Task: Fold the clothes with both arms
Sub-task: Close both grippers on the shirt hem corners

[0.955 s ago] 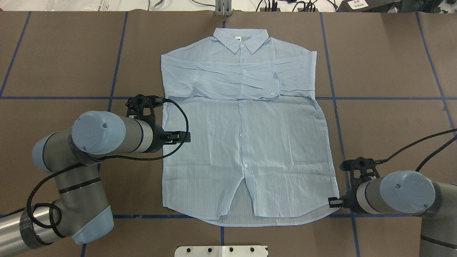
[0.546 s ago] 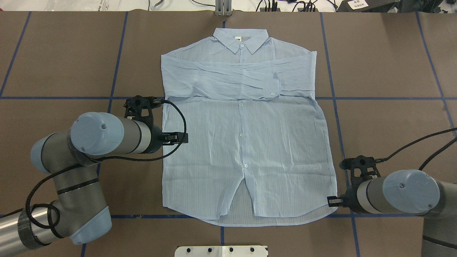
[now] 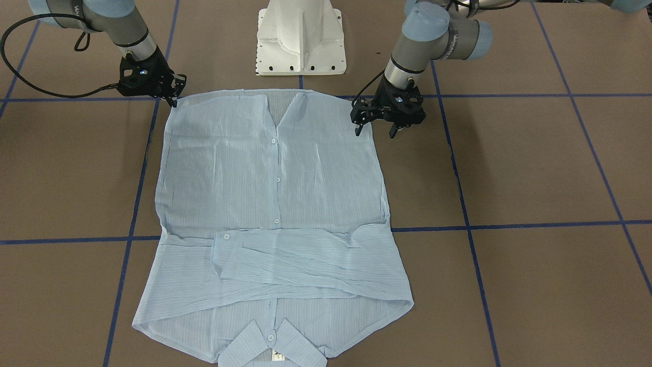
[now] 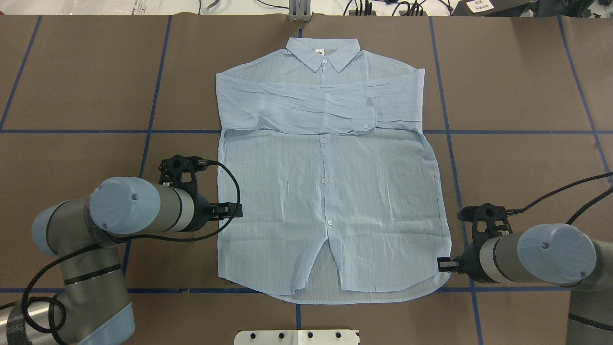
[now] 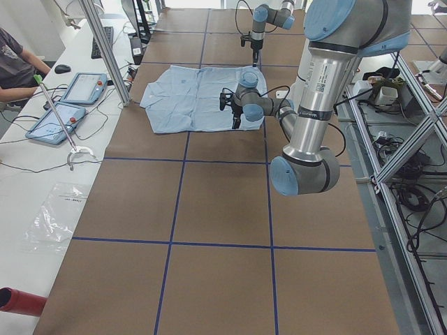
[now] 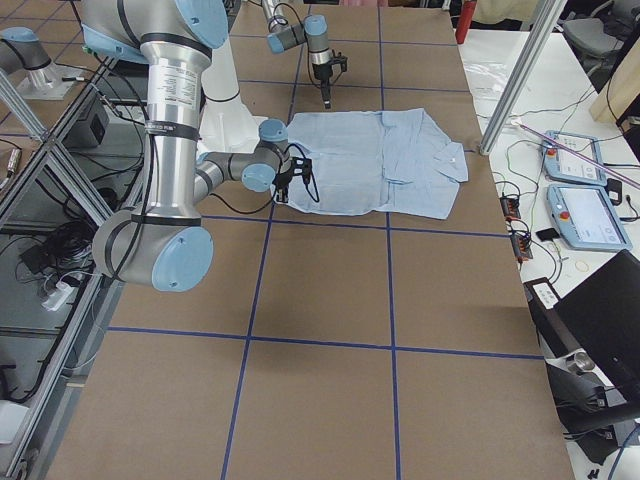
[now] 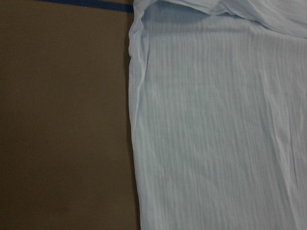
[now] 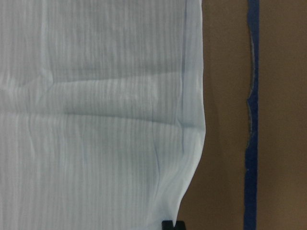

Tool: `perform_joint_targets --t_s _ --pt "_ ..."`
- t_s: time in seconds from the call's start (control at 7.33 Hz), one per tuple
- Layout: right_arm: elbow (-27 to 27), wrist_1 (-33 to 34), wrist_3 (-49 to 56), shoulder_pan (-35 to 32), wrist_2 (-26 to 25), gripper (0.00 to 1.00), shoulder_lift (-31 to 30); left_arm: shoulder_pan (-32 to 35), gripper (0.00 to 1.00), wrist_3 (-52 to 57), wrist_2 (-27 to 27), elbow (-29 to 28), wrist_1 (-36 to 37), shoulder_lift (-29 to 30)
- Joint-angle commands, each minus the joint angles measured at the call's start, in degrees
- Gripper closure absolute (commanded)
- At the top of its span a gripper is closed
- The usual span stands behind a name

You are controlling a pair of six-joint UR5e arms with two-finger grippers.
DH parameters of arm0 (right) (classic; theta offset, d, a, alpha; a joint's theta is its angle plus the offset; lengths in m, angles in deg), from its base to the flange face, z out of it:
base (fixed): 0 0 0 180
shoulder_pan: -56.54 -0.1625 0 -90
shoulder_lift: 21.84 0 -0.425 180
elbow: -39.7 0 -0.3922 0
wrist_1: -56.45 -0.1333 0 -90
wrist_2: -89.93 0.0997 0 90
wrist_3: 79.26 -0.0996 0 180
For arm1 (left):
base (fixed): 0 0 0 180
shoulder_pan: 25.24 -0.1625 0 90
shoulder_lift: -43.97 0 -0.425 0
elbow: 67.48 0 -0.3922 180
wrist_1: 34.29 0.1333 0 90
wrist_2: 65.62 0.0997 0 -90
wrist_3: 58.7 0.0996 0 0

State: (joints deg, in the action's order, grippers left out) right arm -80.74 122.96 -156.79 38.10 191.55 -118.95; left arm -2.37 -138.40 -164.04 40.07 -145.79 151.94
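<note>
Brown table (image 4: 72, 72); thin striped shirt (image 4: 330, 191) flat; left jaws apart, right jaws unclear

We count one pale-blue shirt (image 4: 325, 191) on the table (image 4: 527, 96), with five white buttons (image 4: 323, 181) showing and one neck label (image 4: 317, 51). There are two robot arms, the left arm (image 4: 139, 211) and the right arm (image 4: 527, 256), and two grippers, the left gripper (image 4: 238, 210) and the right gripper (image 4: 440, 264). One white pedestal base (image 3: 300, 38) stands at the table's robot-side edge. On the side bench (image 5: 28, 181) we count two tablet-like pendants (image 5: 86, 87), and at its edge one seated person (image 5: 17, 59).
</note>
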Motion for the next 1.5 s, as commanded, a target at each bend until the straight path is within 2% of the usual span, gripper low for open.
perform_joint_targets --t_s 0.0,0.41,0.68,1.36 --pt "-0.2 -0.2 -0.3 0.0 0.0 1.00 0.3 -3.3 0.04 -3.6 0.1 0.5 3.0 0.0" --pt "-0.2 -0.2 -0.3 0.0 0.1 1.00 0.6 -4.3 0.21 -5.0 0.0 1.2 5.8 0.1" --pt "-0.2 -0.2 -0.3 0.0 0.2 1.00 0.7 -5.6 0.24 -5.1 -1.3 2.7 10.1 0.4" --pt "-0.8 -0.2 -0.3 -0.9 0.3 1.00 0.3 -7.6 0.25 -5.3 -1.5 2.0 10.2 0.4"
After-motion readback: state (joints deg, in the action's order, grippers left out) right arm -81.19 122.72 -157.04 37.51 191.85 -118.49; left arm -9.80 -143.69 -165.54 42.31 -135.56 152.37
